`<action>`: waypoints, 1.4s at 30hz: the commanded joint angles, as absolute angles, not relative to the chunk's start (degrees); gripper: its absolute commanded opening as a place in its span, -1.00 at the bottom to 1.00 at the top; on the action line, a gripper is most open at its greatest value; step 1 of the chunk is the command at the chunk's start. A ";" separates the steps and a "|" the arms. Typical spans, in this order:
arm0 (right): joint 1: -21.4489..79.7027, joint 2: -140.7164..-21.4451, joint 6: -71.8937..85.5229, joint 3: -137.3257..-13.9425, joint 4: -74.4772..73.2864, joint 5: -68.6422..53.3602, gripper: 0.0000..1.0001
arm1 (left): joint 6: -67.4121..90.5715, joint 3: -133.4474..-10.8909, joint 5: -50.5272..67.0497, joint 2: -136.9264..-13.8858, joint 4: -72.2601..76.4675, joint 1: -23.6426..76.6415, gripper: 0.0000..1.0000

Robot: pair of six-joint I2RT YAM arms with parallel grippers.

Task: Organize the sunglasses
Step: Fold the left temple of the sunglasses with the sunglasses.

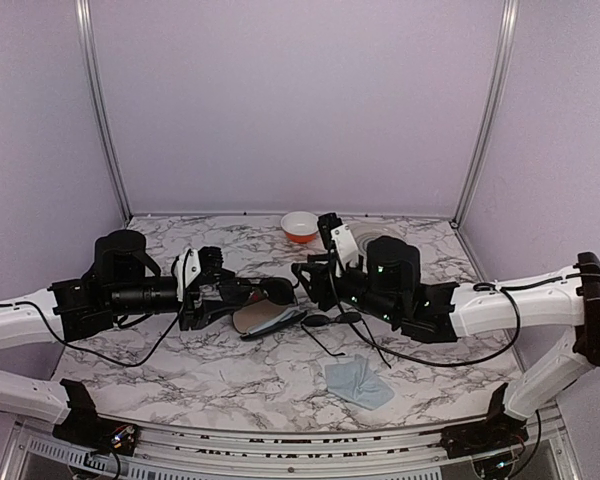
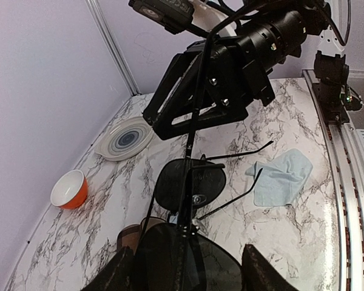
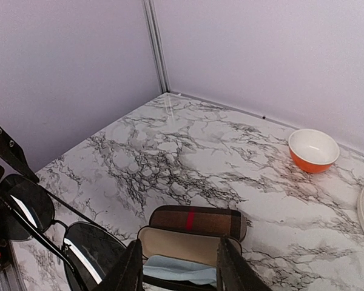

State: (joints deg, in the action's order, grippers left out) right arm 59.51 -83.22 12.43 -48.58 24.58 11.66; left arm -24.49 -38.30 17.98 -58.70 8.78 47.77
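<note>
— Where are the sunglasses [image 1: 330, 320]?
— Mid-table, just right of the open plaid case [image 3: 197, 223], with the temples unfolded toward the near edge.
— And our claws?
— Our right gripper [image 3: 179, 267] is partly open, with a finger showing on either side of the case. We cannot tell whether it presses. Our left gripper [image 2: 188, 270] stands middling wide around a dark rounded shape [image 2: 170, 254] we cannot identify.
— Room to move?
— Bare marble table [image 1: 210, 370] runs left and far to the walls. A blue cloth [image 1: 358, 382] lies nearer, an orange bowl [image 1: 300, 226] and a striped plate [image 2: 126, 138] farther.
— Anything hidden?
— From above, our right arm covers most of the plate.
</note>
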 commanded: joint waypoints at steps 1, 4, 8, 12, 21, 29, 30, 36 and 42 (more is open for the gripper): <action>60.42 -85.57 13.79 -51.54 26.74 11.32 -0.20 | -24.34 -39.67 15.94 -58.71 9.96 47.55 -0.02; 60.51 -86.62 14.41 -51.96 27.30 11.22 -0.20 | -24.54 -39.57 15.66 -58.74 9.70 47.55 -0.02; 60.56 -88.04 14.99 -52.76 27.33 10.68 -0.20 | -24.49 -39.73 15.73 -59.19 9.42 47.55 -0.02; 60.64 -89.29 16.54 -53.81 27.70 10.92 -0.20 | -24.50 -39.68 16.14 -59.21 9.40 47.55 -0.02; 61.72 -93.07 17.76 -57.76 26.38 10.42 -0.22 | -24.60 -39.49 16.50 -59.00 9.47 47.55 -0.03; 63.81 -95.47 15.70 -60.57 24.06 11.76 -0.19 | -24.54 -39.42 17.61 -58.72 9.51 47.55 -0.02; 63.85 -95.11 15.23 -60.49 23.69 11.95 -0.18 | -24.74 -39.35 17.83 -58.64 9.31 47.55 -0.02; 63.40 -87.74 6.61 -59.24 18.70 15.05 -0.02 | -26.14 -38.89 19.92 -58.06 7.85 47.55 -0.02; 60.04 -79.77 -1.83 -60.68 7.13 3.70 0.07 | -26.77 -39.06 21.15 -58.16 7.47 47.55 -0.02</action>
State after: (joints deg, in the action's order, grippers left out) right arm 62.28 -85.06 5.65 -58.33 15.57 11.22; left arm -25.93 -38.30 18.98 -58.89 8.03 47.72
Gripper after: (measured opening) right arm 0.530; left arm 0.565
